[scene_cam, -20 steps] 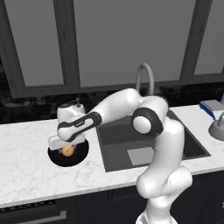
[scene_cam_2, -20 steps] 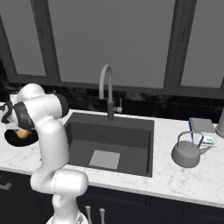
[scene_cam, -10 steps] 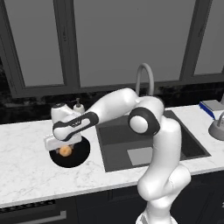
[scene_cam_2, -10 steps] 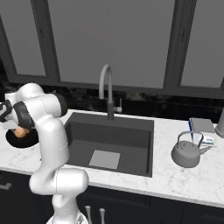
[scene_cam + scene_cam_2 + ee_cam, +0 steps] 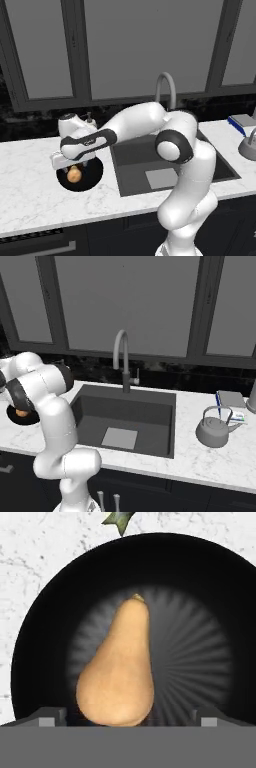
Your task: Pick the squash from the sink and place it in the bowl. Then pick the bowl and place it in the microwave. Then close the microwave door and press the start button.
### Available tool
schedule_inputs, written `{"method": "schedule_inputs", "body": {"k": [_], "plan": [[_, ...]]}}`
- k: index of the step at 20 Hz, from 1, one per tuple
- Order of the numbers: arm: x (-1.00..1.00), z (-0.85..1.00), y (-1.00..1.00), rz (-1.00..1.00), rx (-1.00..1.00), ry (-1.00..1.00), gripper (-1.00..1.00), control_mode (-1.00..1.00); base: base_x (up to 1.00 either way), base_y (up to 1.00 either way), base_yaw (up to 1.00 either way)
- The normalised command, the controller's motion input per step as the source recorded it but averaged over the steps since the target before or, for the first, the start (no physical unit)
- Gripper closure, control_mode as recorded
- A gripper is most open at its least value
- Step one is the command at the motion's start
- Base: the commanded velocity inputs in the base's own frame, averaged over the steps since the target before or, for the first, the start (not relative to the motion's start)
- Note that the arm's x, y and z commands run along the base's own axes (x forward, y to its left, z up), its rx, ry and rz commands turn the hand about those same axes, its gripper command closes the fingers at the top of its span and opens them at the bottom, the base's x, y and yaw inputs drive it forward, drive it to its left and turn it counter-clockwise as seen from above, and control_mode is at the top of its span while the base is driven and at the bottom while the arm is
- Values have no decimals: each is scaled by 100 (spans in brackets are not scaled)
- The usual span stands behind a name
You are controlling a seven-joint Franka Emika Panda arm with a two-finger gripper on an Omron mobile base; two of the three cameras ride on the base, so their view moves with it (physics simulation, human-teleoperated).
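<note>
The orange squash [image 5: 118, 669] lies on its side in the glossy black bowl [image 5: 210, 602], its tan neck pointing away from my hand. The bowl [image 5: 94, 171] stands on the white marble counter left of the dark sink [image 5: 165, 167]. My gripper [image 5: 74, 161] hovers just above the squash [image 5: 74, 174], open. Its fingertips [image 5: 47, 717] stand wide apart on either side of the squash's fat end without gripping it. From the right, the bowl [image 5: 14, 418] and squash [image 5: 22, 412] peek out behind my arm. The microwave and its door are out of view.
A curved faucet [image 5: 167, 87] rises behind the sink [image 5: 125, 416]. A soap dispenser [image 5: 89, 119] stands just behind the bowl. A grey kettle [image 5: 215, 428] and a blue-edged box [image 5: 230, 403] sit right of the sink. Dark windows line the back wall.
The jaws have spread wider and the hand has lifted slightly off the bowl. The squash stays lying in the bowl.
</note>
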Motion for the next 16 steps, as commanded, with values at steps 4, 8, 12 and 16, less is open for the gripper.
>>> {"method": "schedule_inputs", "body": {"k": [4,8,12,16], "plan": [[-44,33,-91,0,16,-6,-100,-100,0,0,0],[-29,14,-84,0,14,-4,-100,-100,0,0,0],[0,8,-36,0,6,-1,-100,-100,0,0,0],[0,0,-40,0,1,0,-100,-100,0,0,0]]}}
